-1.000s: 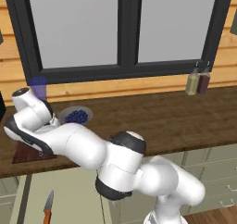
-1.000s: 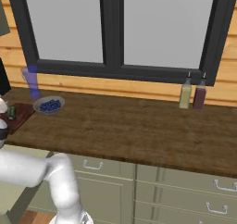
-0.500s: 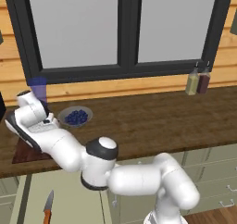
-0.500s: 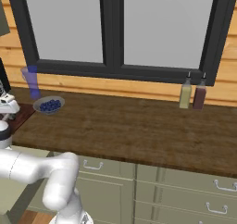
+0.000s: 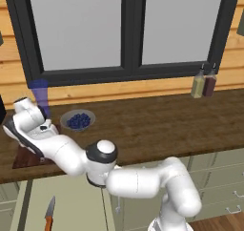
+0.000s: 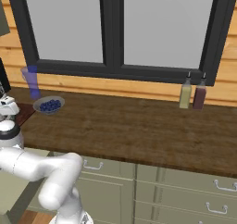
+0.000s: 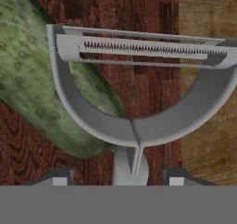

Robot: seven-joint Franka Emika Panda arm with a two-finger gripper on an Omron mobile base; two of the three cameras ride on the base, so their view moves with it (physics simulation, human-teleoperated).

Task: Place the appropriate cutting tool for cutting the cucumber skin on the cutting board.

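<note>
A: Peeler (image 7: 139,86)?
B: Grey, U-shaped head, serrated blade; handle between the gripper (image 7: 115,177) fingertips, whether clamped unclear.
A: Position?
B: Over board (image 7: 139,15), overlapping cucumber (image 7: 32,84).

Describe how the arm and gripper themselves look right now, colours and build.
The arm is glossy white, built of thick rounded tubular links, with a dark grey band at the joint. No cables or markings show. The gripper ends in two small dark grey finger tips with lighter square pads.
</note>
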